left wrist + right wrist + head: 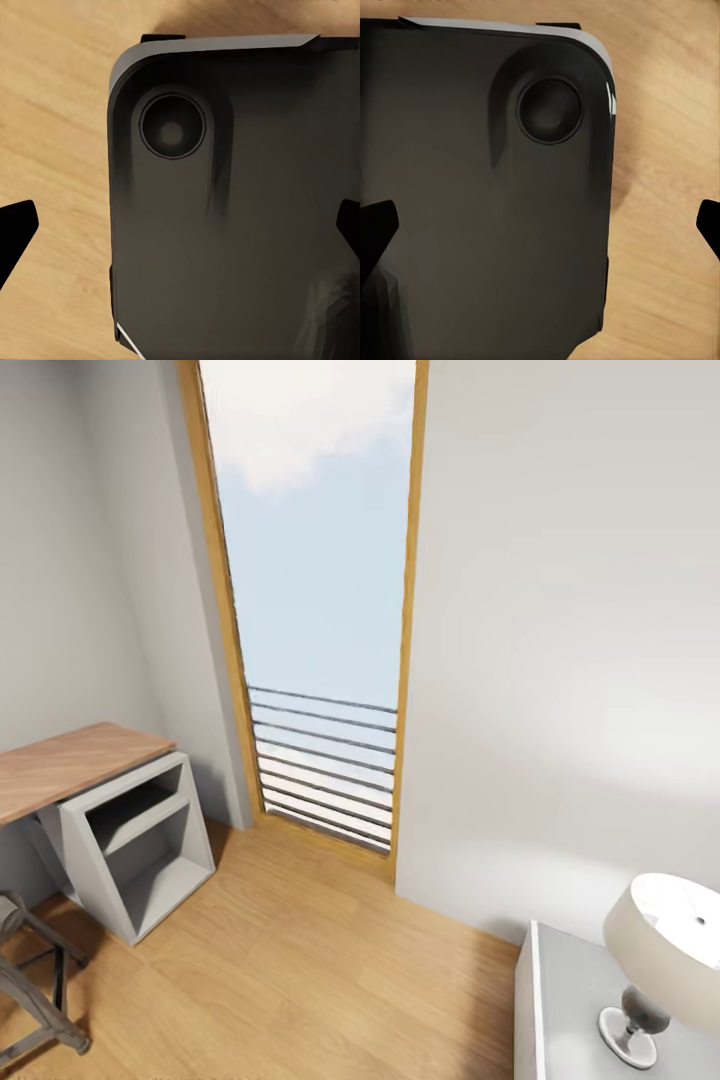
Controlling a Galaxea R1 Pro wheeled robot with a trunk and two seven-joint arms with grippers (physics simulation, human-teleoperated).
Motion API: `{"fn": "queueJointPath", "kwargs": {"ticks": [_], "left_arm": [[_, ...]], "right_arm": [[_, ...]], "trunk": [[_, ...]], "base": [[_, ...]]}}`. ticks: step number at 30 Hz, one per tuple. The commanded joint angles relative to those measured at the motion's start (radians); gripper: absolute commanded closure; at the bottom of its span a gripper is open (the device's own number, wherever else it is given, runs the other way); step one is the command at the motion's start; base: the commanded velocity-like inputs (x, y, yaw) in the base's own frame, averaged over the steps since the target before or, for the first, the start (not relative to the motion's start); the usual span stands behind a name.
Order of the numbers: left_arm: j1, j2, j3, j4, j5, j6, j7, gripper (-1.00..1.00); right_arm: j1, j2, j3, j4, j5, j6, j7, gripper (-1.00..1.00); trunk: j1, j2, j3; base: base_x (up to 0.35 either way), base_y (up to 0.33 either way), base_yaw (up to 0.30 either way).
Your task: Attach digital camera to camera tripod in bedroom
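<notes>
Bedroom: wood-topped desk at left wall, grey open shelf unit under its end; tall wood-framed window beside desk, slatted railing across its base; light wood floor. Stool near desk, cut off by frame; lamp on grey cabinet, far from desk. Wrist views: left gripper and right gripper spread wide, empty, dark fingertips at frame edges over black robot base; base detail murky.
</notes>
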Motion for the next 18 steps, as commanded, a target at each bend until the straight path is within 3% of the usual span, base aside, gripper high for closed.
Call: {"fn": "queueJointPath", "kwargs": {"ticks": [1, 18], "left_arm": [[0.0, 0.0, 0.001, -0.001, 0.001, -0.001, 0.001, -1.0], [0.0, 0.0, 0.001, -0.001, 0.001, -0.001, 0.001, -1.0]], "right_arm": [[0.0, 0.001, 0.001, 0.0, 0.0, -0.003, -0.001, -1.0], [0.0, 0.001, 0.001, 0.0, 0.0, -0.002, -0.001, -1.0]], "trunk": [[0.0, 0.0, -0.001], [0.0, 0.0, -0.001]], "base": [[0.0, 0.0, 0.139], [0.0, 0.0, 0.131]]}}
